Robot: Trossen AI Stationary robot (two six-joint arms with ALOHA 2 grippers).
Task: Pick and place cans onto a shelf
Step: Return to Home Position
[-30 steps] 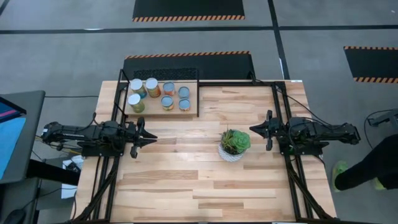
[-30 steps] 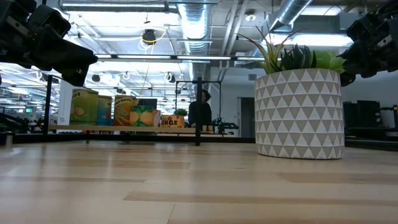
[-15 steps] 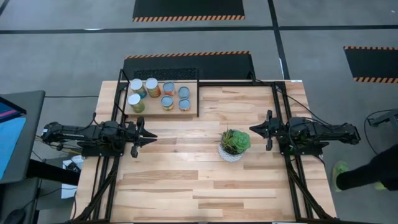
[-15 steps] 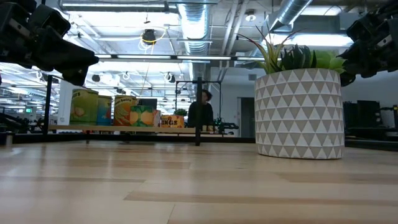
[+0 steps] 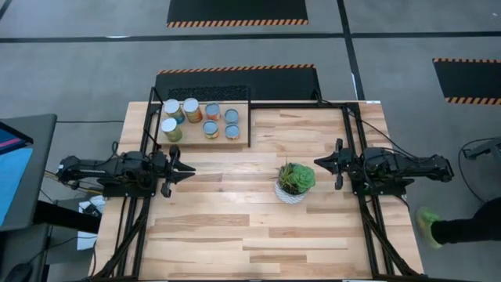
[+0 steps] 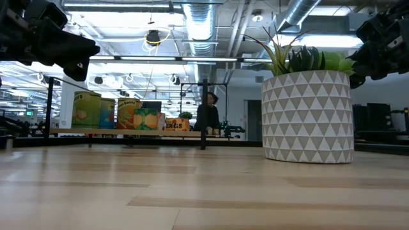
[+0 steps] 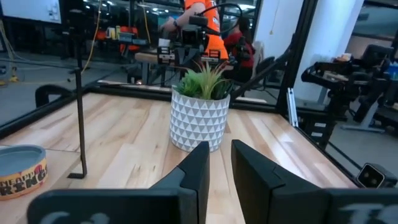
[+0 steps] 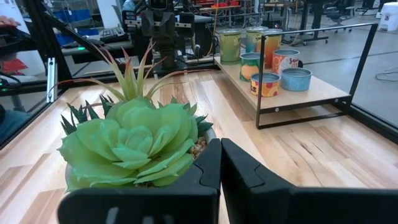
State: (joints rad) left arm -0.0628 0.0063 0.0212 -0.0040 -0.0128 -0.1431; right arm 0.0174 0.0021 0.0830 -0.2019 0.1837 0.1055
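Note:
Several cans (image 5: 200,117) stand upright on the small wood shelf (image 5: 241,135) at the table's far left; they also show in the right wrist view (image 8: 267,62) and the low view (image 6: 115,112). My left gripper (image 5: 192,170) hovers over the table's left side, near of the shelf, with a narrow gap between its fingers (image 7: 219,163), and is empty. My right gripper (image 5: 317,163) hovers at the right, just right of the potted plant, shut (image 8: 221,155) and empty.
A green plant in a white patterned pot (image 5: 295,182) stands right of the table's middle, right in front of my right gripper (image 8: 134,140). Black frame bars (image 5: 356,141) run along the table's sides. A person (image 6: 207,118) stands in the room beyond.
My left gripper has risen a little and shifted slightly toward the table's far edge. The cans and the plant have stayed where they were.

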